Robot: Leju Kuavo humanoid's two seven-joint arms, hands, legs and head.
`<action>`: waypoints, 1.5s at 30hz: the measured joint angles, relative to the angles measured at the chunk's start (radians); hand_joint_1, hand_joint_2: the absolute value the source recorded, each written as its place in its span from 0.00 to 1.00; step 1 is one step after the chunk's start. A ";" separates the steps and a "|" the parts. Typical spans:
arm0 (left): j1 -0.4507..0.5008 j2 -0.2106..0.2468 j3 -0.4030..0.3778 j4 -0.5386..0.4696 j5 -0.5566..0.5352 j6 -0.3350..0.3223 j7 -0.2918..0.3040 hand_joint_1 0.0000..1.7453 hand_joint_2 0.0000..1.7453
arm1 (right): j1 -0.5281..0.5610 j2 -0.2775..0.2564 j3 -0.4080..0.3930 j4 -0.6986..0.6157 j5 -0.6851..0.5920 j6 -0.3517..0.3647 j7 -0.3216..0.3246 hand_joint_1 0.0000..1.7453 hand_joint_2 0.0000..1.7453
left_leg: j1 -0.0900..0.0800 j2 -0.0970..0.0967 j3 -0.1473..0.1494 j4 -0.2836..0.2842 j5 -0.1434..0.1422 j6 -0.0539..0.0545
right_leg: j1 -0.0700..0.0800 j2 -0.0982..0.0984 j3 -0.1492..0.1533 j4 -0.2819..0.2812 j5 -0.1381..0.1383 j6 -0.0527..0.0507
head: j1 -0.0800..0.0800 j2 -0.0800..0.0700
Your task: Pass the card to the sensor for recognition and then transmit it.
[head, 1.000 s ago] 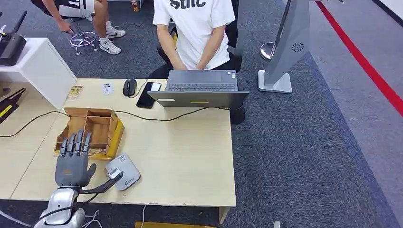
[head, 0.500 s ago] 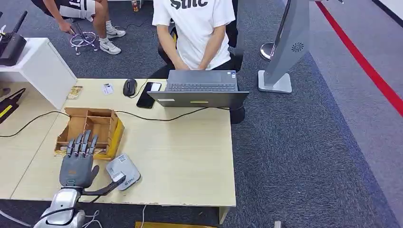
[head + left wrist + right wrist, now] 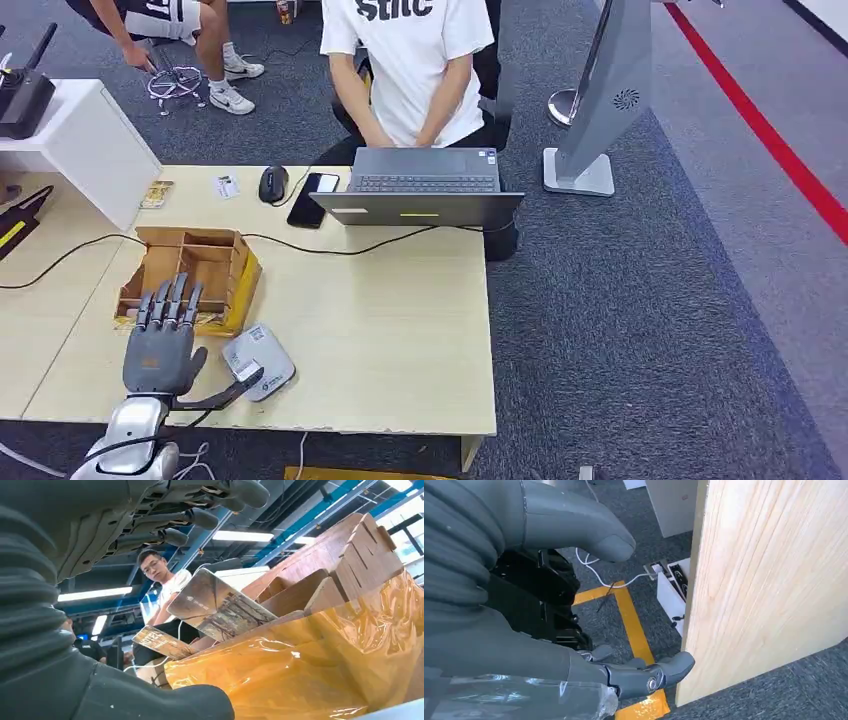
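Observation:
My left hand (image 3: 160,342) hovers flat over the table's near left corner, its fingers (image 3: 170,300) stretched out over the near rim of the wooden divided box (image 3: 196,272), holding nothing. In the left wrist view the hand (image 3: 115,525) is close above the box (image 3: 345,555), whose front is wrapped in yellow film. A printed card (image 3: 220,607) leans in one compartment and a second card (image 3: 160,641) stands behind it. The grey card sensor (image 3: 258,362) lies on the table just right of the hand. My right hand (image 3: 524,650) hangs beside the table edge, fingers apart, with nothing in it.
A person (image 3: 410,60) sits at the far side behind an open laptop (image 3: 425,185). A phone (image 3: 312,200), a mouse (image 3: 273,183) and a cable lie at the back of the table (image 3: 400,330). A white cabinet (image 3: 85,140) stands at the left. Yellow tape (image 3: 634,630) marks the floor.
My left hand has shifted slightly to the right and a little toward the sensor, still flat and holding nothing. The box, cards and sensor have not moved.

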 joint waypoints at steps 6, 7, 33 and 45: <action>0.006 0.003 0.001 -0.011 0.000 0.000 0.007 0.00 1.00 | 0.000 0.000 -0.001 0.000 0.000 0.000 0.000 0.00 1.00 | 0.000 0.000 0.000 0.000 0.000 0.000 | 0.000 0.000 0.000 0.000 0.000 0.000 | 0.000 0.000; 0.007 0.003 0.005 -0.015 0.000 0.000 -0.001 0.00 1.00 | 0.000 0.000 -0.001 0.000 0.000 0.000 -0.001 0.00 1.00 | 0.000 0.000 0.000 0.000 0.000 0.000 | 0.000 0.000 0.000 0.000 0.000 0.000 | 0.000 0.000; 0.010 0.003 0.071 -0.022 0.000 0.000 -0.049 1.00 1.00 | 0.000 -0.001 -0.015 0.000 0.007 0.002 0.000 0.00 1.00 | 0.000 0.000 0.000 0.000 0.000 0.000 | 0.000 0.000 0.000 0.000 0.000 0.000 | 0.000 0.000; -0.009 0.005 0.079 0.011 0.000 0.000 -0.052 1.00 1.00 | 0.000 -0.001 -0.018 0.000 0.011 0.008 0.000 0.00 1.00 | 0.000 0.000 0.000 0.000 0.000 0.000 | 0.000 0.000 0.000 0.000 0.000 0.000 | 0.000 0.000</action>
